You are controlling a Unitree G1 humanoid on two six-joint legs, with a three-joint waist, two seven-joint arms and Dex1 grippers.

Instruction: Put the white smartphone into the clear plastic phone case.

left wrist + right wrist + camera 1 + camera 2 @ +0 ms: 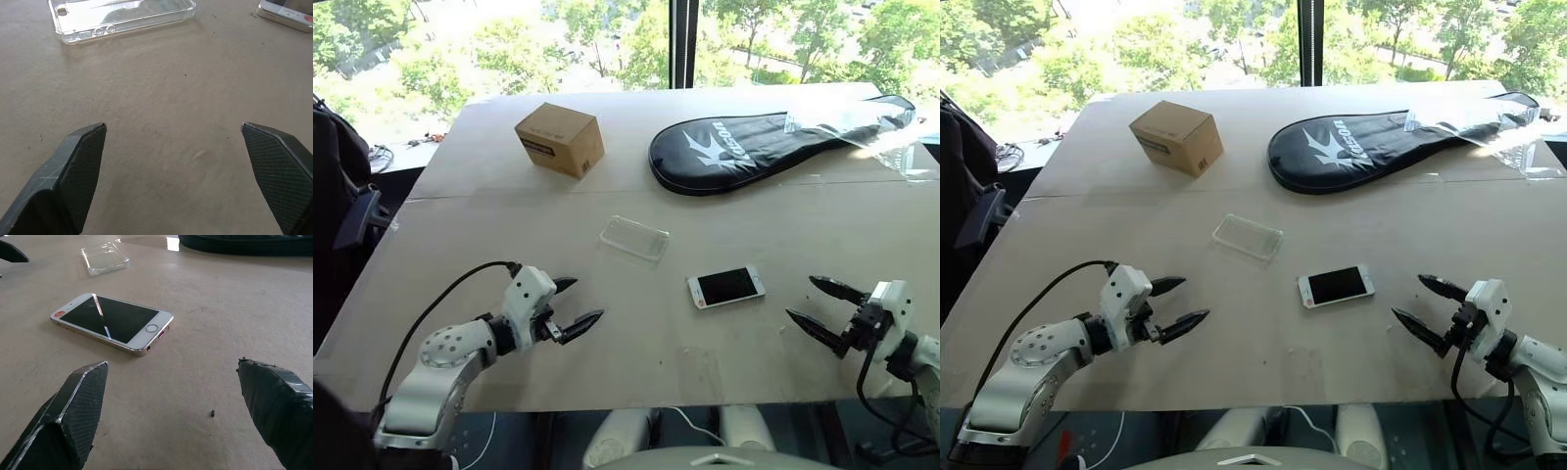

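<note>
Phone and case lie apart on the counter (509, 206); both sets of fingers spread wide, empty.
The phone (725, 287) lies screen up, the case (634, 237) at its ten o'clock; phone stiff and probably slick, best pinched across its long edges, case light and likely bendy.

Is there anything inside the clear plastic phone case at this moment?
No. The clear plastic phone case lies empty on the table, whose surface shows through it. The white smartphone lies apart from it, screen up. Whether the case's open side faces up, I cannot tell.
</note>
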